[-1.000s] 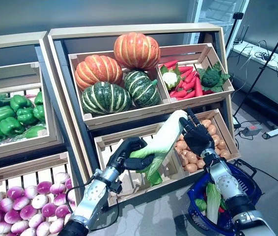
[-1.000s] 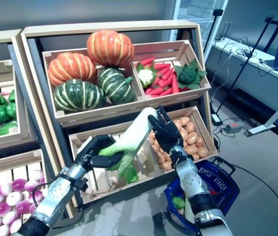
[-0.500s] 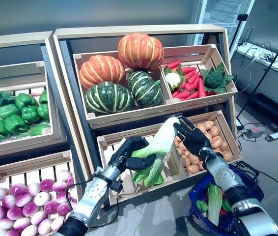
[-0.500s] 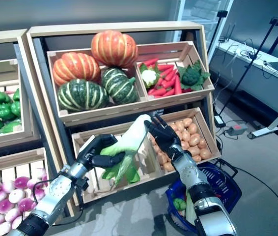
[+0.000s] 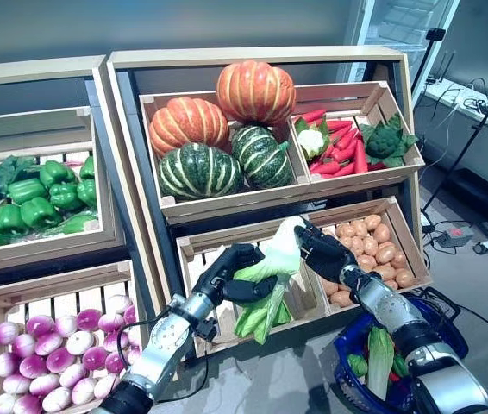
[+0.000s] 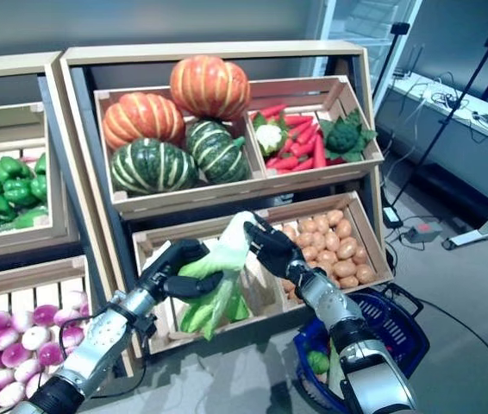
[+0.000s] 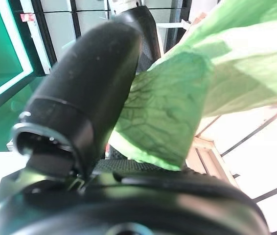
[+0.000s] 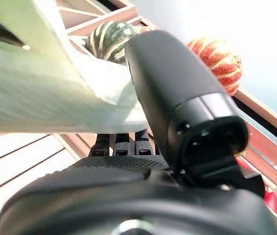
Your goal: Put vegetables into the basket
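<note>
A long leafy cabbage (image 5: 277,259) with a white stalk end and green leaves hangs in front of the stand's lower crate. My left hand (image 5: 229,274) is curled round its green leaf end, which shows against the thumb in the left wrist view (image 7: 177,98). My right hand (image 5: 326,253) is open at the white stalk end; the stalk (image 8: 55,93) lies between its thumb and fingers in the right wrist view. The blue basket (image 5: 345,339) stands on the floor at the lower right, below my right arm. A green and white leafy vegetable (image 5: 380,358) lies in it.
The wooden stand (image 5: 253,59) rises right behind both hands, with its lower slatted crate (image 5: 194,250) just behind the cabbage. A crate of small brown potatoes (image 5: 373,250) is next to my right hand. A second stand (image 5: 37,250) is at the left. Bare grey floor (image 6: 477,285) lies to the right.
My right hand is still open at the stalk and only starting to close. The cabbage has dropped lower and tilted flatter between both hands. The camera has shifted.
</note>
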Available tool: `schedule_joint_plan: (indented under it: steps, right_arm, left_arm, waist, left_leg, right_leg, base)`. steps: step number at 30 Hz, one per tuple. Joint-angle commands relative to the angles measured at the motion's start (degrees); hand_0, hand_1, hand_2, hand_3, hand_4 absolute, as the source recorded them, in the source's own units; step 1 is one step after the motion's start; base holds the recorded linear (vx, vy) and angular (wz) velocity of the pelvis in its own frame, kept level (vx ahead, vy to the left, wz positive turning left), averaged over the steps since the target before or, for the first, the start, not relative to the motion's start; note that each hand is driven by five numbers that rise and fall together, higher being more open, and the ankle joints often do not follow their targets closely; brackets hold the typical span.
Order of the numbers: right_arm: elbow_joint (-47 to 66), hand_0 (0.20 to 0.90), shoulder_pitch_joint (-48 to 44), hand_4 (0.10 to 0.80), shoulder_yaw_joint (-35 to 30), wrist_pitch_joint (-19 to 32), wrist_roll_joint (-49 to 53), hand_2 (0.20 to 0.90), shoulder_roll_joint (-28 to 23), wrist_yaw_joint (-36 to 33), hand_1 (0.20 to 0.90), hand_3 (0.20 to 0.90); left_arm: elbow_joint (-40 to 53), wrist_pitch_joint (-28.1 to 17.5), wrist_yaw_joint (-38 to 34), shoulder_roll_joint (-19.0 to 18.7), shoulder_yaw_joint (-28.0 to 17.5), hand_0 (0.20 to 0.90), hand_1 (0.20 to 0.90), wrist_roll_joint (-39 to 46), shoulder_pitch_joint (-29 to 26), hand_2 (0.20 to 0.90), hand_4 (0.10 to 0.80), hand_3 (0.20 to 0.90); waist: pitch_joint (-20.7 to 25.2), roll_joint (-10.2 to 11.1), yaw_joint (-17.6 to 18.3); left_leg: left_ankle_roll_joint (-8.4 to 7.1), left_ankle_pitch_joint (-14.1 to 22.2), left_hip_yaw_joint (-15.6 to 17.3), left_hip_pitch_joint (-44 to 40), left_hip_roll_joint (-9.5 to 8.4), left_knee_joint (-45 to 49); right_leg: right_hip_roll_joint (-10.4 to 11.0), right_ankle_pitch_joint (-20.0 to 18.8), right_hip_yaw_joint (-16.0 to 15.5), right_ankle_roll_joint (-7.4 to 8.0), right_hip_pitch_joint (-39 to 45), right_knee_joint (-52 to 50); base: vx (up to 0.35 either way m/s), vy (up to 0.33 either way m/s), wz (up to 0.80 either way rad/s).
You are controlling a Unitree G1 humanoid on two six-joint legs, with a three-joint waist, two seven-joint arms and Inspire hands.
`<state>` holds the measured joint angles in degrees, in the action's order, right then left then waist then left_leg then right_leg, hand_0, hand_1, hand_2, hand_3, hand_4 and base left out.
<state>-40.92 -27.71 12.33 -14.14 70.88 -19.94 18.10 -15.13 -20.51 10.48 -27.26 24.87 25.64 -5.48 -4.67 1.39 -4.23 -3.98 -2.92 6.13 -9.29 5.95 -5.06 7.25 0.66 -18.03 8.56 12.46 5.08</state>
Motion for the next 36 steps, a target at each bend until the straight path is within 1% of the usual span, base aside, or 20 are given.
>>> schedule_joint_plan:
  steps: [1, 7, 13, 18, 23, 24, 25, 27, 31, 36]
  right_arm:
    - [1.7, 0.3, -8.6, 0.4, 0.8, 2.2, 5.9, 0.3, -0.7, 5.6, 0.3, 0.3]
    - [1.7, 0.3, -9.1, 0.4, 0.2, 3.5, 6.6, 0.3, -1.0, 4.0, 0.3, 0.3]
    - [1.1, 0.3, -9.1, 0.4, -0.3, 4.0, 6.7, 0.3, -1.2, 3.9, 0.3, 0.3]
    - [1.9, 0.3, -8.3, 0.4, -0.3, 4.8, 5.8, 0.3, -1.1, 3.9, 0.3, 0.3]
    - [2.4, 0.3, -7.3, 0.4, -1.2, 5.5, 3.9, 0.3, -1.8, 2.9, 0.3, 0.3]
    - [2.5, 0.3, -7.1, 0.4, -1.5, 5.5, 3.7, 0.3, -2.2, 2.4, 0.3, 0.3]
    - [2.6, 0.3, -6.6, 0.4, -2.1, 5.6, 3.4, 0.3, -2.7, 2.1, 0.3, 0.3]
    - [2.3, 0.3, -6.1, 0.4, -3.0, 6.0, 3.0, 0.3, -3.6, 1.5, 0.3, 0.3]
    - [1.0, 0.3, -5.7, 0.4, -4.7, 6.4, 1.2, 0.3, -6.0, 0.8, 0.3, 0.3]
    - [-0.8, 0.3, -4.4, 0.4, -6.8, 7.4, -1.3, 0.3, -9.1, 0.6, 0.3, 0.3]
  left_arm:
    - [3.9, -9.1, 0.8, 1.5, 0.7, 0.3, 0.3, 4.1, -12.4, 0.3, 0.4, 0.3]
    - [3.9, -8.7, 0.3, 1.4, 1.2, 0.3, 0.3, 3.9, -12.9, 0.3, 0.4, 0.3]
    - [3.9, -8.2, 0.1, 1.3, 1.3, 0.3, 0.3, 4.0, -13.3, 0.3, 0.4, 0.3]
    - [3.7, -7.5, -0.5, 1.4, 1.1, 0.3, 0.3, 4.3, -12.7, 0.3, 0.4, 0.3]
    - [1.6, -5.8, -1.5, 2.4, -0.2, 0.3, 0.3, 6.5, -10.9, 0.3, 0.4, 0.3]
    - [1.3, -5.4, -1.4, 2.5, -0.5, 0.444, 0.444, 6.4, -10.3, 0.444, 0.496, 0.444]
    - [0.7, -5.0, -0.7, 2.7, -0.9, 0.559, 0.559, 6.2, -9.4, 0.559, 0.573, 0.559]
    - [-0.1, -4.9, -0.6, 2.8, -1.1, 0.9, 0.9, 5.8, -8.1, 0.9, 0.8, 0.9]
    - [-1.6, -4.6, -0.9, 2.7, -1.0, 0.9, 0.9, 5.1, -6.9, 0.9, 0.8, 0.9]
    - [-2.1, -4.5, -0.8, 2.4, -1.9, 0.9, 0.9, 5.4, -5.4, 0.9, 0.8, 0.9]
  waist:
    - [3.3, 1.1, -0.8]
    - [3.2, 1.2, -0.6]
    - [3.2, 1.1, -0.4]
    - [3.2, 1.0, -0.1]
    - [3.2, 1.0, 0.4]
    - [3.1, 1.1, 0.5]
    - [3.0, 1.1, 0.5]
    - [2.8, 1.1, 0.7]
    - [2.4, 1.3, 0.9]
    - [2.2, 1.3, 1.3]
  left_leg:
    - [1.14, 6.2, 2.0, 0.0, -1.27, 0.1]
    - [1.16, 6.1, 2.0, 0.2, -1.19, 0.1]
    - [1.13, 6.1, 2.1, 0.1, -1.12, 0.1]
    - [1.12, 6.2, 2.3, 0.0, -1.06, 0.1]
    - [1.11, 6.1, 2.9, -0.1, -0.89, 0.1]
    - [1.11, 6.1, 3.1, -0.1, -0.84, 0.1]
    - [1.12, 6.1, 3.2, -0.2, -0.77, 0.1]
    - [1.06, 6.1, 3.4, -0.2, -0.67, 0.1]
    - [1.08, 6.2, 4.0, -0.4, -0.39, 0.1]
    - [0.98, 6.2, 4.7, -0.6, -0.09, 0.1]
  right_leg:
    - [-0.2, -0.3, -0.3, -3.05, -1.5, -0.1]
    - [-0.3, -0.4, 0.1, -3.09, -1.8, -0.1]
    - [-0.4, -0.3, 0.3, -3.12, -1.7, -0.1]
    - [-0.3, -0.4, 0.6, -3.03, -1.7, -0.1]
    - [-0.5, -0.5, 1.1, -3.03, -2.0, -0.1]
    - [-0.5, -0.5, 1.2, -3.04, -2.1, -0.1]
    - [-0.5, -0.6, 1.3, -3.06, -2.1, -0.1]
    - [-0.6, -0.7, 1.6, -3.02, -2.3, -0.1]
    - [-0.8, -0.8, 2.0, -3.03, -2.4, -0.1]
    - [-0.9, -1.0, 2.4, -2.91, -2.5, -0.1]
  base:
    - [-0.012, -0.011, 0.12]
    - [-0.005, -0.006, 0.05]
    - [0.0, 0.0, 0.0]
    - [0.0, 0.0, 0.0]
    - [0.0, 0.0, 0.0]
    - [0.0, 0.0, 0.0]
    - [0.0, 0.0, 0.0]
    - [0.001, -0.003, -0.02]
    - [0.006, -0.009, -0.05]
    - [0.01, -0.002, -0.04]
